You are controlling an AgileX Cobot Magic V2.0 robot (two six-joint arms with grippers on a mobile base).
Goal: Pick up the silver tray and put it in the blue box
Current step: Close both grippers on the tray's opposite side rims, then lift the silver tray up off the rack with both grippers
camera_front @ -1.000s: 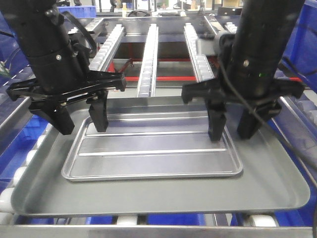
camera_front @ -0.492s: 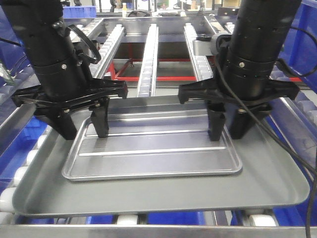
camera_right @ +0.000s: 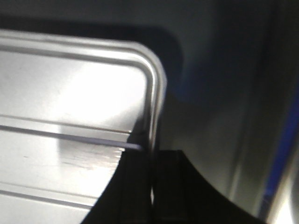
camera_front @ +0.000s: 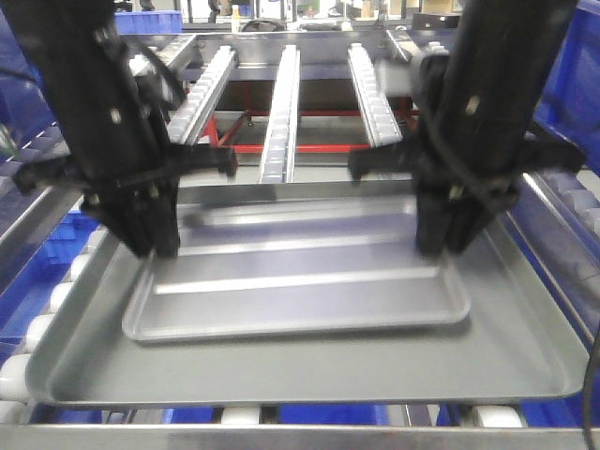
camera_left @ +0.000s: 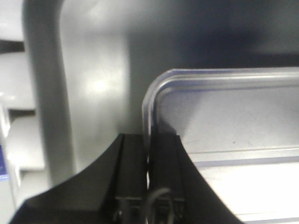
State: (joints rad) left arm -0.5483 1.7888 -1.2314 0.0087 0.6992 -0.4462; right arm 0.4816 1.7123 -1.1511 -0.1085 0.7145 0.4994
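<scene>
Roller rails (camera_front: 281, 103) cross the upper frame; at centre the shallow, shiny silver metal tray (camera_front: 300, 291) lies inside a larger dull dark-grey tray (camera_front: 309, 370). Both the left pincer (camera_front: 155, 246) and right pincer (camera_front: 442, 246) are closed on its short-side rims. Thin holds may slip, or uneven lifting tilt it. Only wrist views show rim nipped between fingers (camera_left: 134, 163); only the front view shows both arms.

Both my black arms reach down; left gripper (camera_front: 155, 249) and right gripper (camera_front: 448, 247) (both blurred) have jaws clamped on the shiny silver metal tray (camera_front: 300, 300).
</scene>
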